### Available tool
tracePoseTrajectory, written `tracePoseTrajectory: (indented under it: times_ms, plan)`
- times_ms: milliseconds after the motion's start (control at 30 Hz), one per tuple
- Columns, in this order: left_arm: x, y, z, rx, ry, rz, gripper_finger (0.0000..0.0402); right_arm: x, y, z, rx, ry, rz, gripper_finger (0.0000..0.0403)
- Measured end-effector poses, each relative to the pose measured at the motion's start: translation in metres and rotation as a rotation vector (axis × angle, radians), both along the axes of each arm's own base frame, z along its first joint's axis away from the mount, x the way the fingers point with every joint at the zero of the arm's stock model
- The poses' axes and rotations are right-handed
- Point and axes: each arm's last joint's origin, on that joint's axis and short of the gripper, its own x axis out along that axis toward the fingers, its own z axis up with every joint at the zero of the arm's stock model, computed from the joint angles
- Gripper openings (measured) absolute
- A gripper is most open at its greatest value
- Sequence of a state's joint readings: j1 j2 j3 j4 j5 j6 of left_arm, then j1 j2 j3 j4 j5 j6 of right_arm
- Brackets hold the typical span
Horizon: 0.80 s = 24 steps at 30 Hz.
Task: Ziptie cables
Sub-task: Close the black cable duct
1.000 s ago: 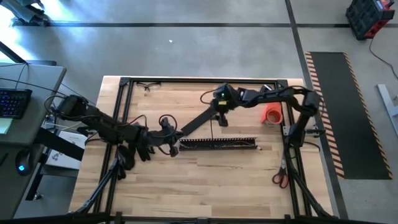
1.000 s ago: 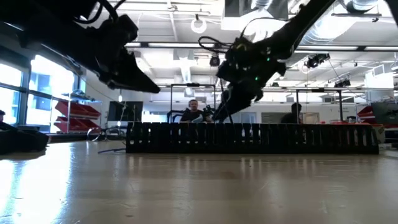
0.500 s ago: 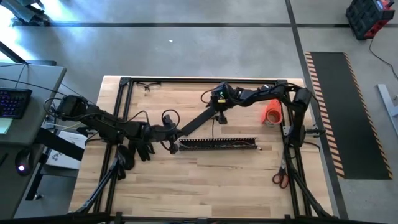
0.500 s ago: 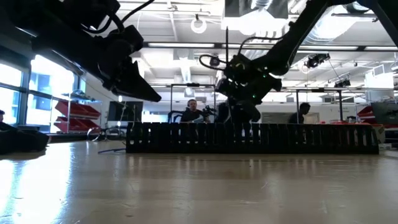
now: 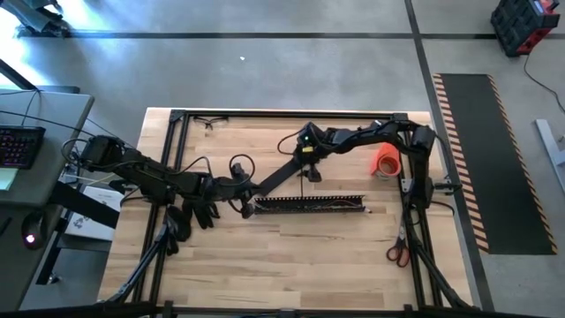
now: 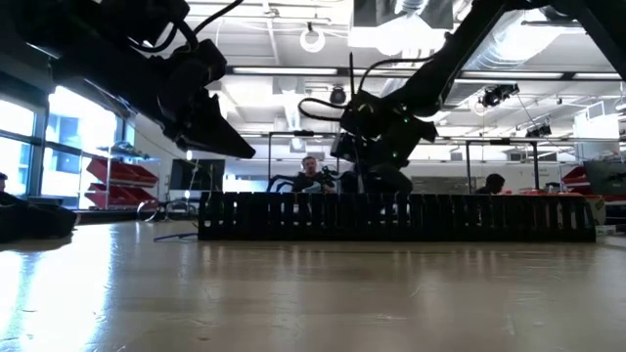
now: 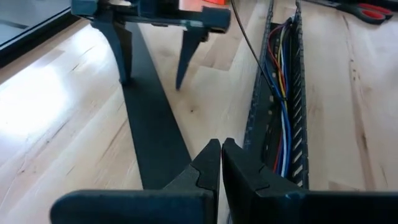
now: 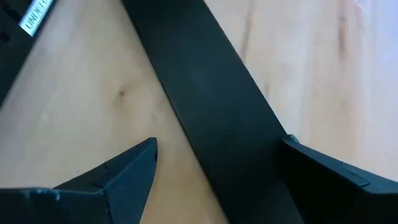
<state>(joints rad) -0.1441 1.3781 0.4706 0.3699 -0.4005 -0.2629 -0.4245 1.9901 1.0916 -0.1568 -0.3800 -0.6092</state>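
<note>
In the high view, the left gripper (image 5: 248, 204) is seen at the left end of the slotted channel (image 5: 311, 205) on the worktop (image 5: 291, 256); the right gripper (image 5: 305, 164) is placed over the upper end of the flat black strip (image 5: 278, 175).

In the left wrist view, its own fingers (image 7: 210, 163) are pressed together, holding nothing. The cables (image 7: 283, 93) are laid inside the channel.

In the right wrist view, the fingers (image 8: 134, 163) are spread wide, astride the strip, with nothing gripped.
</note>
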Motion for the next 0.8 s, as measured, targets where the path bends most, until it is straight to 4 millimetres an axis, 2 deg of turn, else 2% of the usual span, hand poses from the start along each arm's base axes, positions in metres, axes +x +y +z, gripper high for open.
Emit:
tracePoseTrajectory:
  times_ms: [233, 500, 800]
  plan:
    - [-0.002, -0.015, 0.000, -0.017, -0.005, -0.054, 0.0000, 0.012, 0.039, -0.002, 0.068, 0.054, -0.055, 0.0291]
    - [-0.007, -0.035, 0.001, 0.025, -0.022, -0.044, 0.0000, 0.025, 0.096, -0.004, 0.052, 0.117, -0.188, 0.0283]
    - [-0.012, -0.048, 0.001, 0.038, -0.030, -0.043, 0.0000, 0.034, 0.144, -0.002, 0.113, 0.070, -0.380, 0.0282]
